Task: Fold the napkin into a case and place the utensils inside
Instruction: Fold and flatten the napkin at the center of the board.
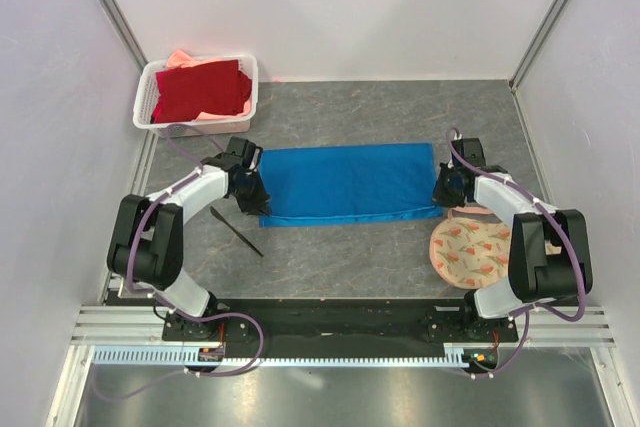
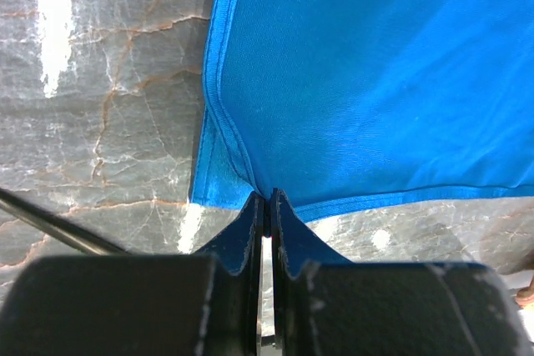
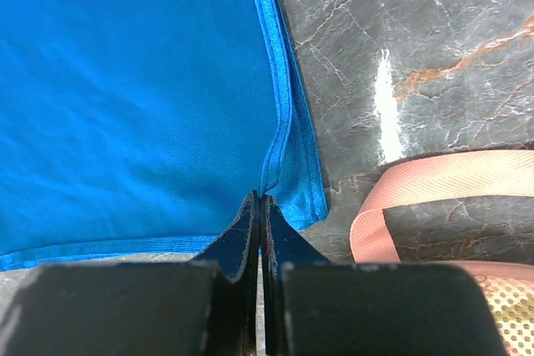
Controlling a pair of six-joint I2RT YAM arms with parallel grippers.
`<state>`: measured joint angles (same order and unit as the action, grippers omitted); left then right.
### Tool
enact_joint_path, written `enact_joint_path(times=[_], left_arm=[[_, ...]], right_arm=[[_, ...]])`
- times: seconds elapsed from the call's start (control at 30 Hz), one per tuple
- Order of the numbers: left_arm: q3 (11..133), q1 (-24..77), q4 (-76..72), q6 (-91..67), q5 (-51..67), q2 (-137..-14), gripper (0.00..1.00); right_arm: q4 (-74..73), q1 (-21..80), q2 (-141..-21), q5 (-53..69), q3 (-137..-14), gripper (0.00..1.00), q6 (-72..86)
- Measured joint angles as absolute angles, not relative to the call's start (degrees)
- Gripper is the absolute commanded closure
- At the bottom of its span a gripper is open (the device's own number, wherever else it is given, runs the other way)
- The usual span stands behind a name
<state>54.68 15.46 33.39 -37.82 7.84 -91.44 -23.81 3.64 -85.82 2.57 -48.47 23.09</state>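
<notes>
The bright royal-blue soft cloth napkin [image 1: 345, 179], pinched at its near corners by the left gripper [image 2: 267, 204] and right gripper [image 3: 260, 203], should be lifted evenly and held taut.

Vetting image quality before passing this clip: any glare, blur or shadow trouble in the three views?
Top external: even light, soft shadows, bright blue cloth napkin sharp. Left wrist: white glare streaks on the grey marble table, left gripper soft-focused. Right wrist: one glare patch on the table, right gripper likewise blurred.

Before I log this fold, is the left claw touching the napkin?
Touching: the left wrist view shows the left claw pinching the napkin at its corner.
</notes>
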Motion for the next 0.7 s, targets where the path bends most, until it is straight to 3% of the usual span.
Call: enact_joint_path(times=[0.7], left_arm=[[59.70, 15.46, 35.86, -37.74, 9.39, -83.74, 0.98]], right_arm=[[-28.12, 3.64, -79.53, 3.99, -53.19, 1.00, 22.70]])
